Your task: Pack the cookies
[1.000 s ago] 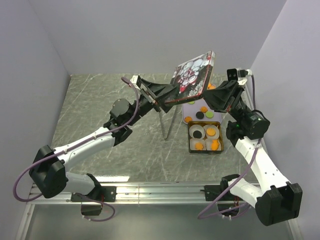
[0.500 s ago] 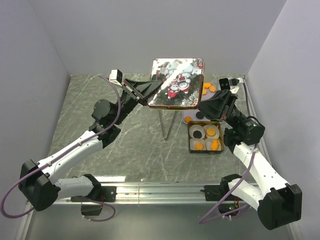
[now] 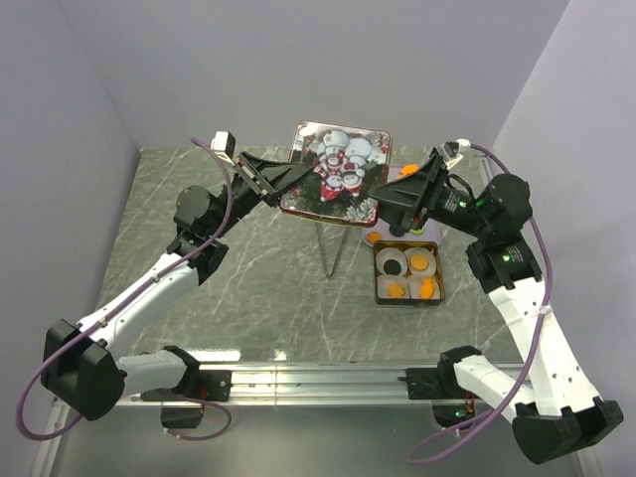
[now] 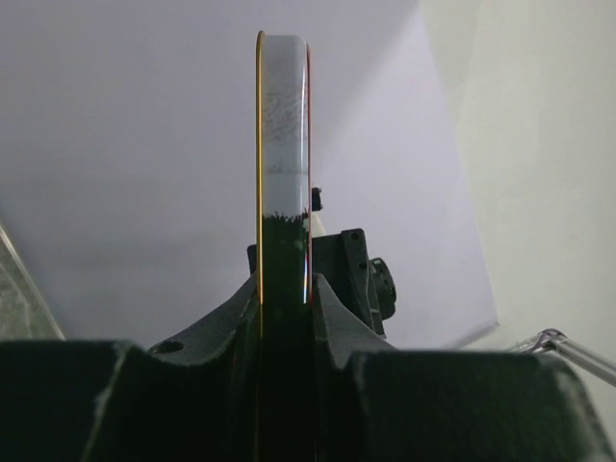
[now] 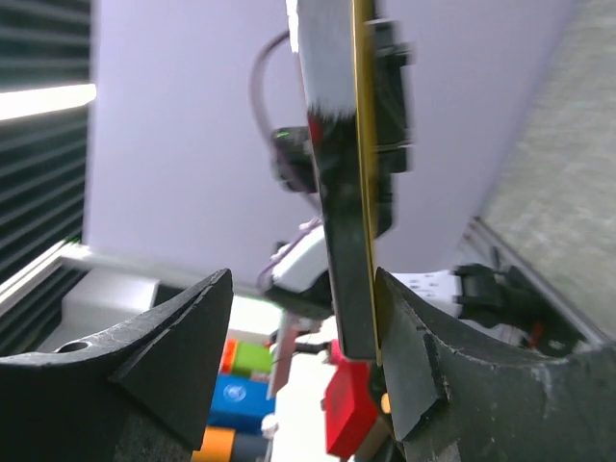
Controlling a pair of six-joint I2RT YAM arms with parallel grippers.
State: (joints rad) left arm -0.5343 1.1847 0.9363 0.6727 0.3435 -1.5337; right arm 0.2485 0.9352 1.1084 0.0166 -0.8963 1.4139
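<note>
— So, which step is going on here?

— The lid of the tin is being handled, I judge. It is hanging in the upper middle of the top view, picture side up, well above the tabletop. The left jaws are clamping its left edge: in the left wrist view both fingers are pressing the rim from either side. The right jaws are standing apart around the opposite edge. In the right wrist view the rim is leaning on one finger and a gap is showing beside the other.

— And where are the cookies sitting?

— Several orange ones are lying in the open tin, right of centre. One more orange cookie is lying loose near the upper right, above the right jaws, and others may be hiding beneath them. So the packing is looking unfinished to me.

— What is the next move calling for?

— Probably the right jaws are needing to close on the rim without knocking it. Meanwhile the left jaws would be opening to let go of the lid.

— And what is differing from a second ago?

— Then the lid was tilting steeply at the upper right, over the tin's far side. Now it is lying flatter and further left, and the right arm's elbow is riding higher
</note>
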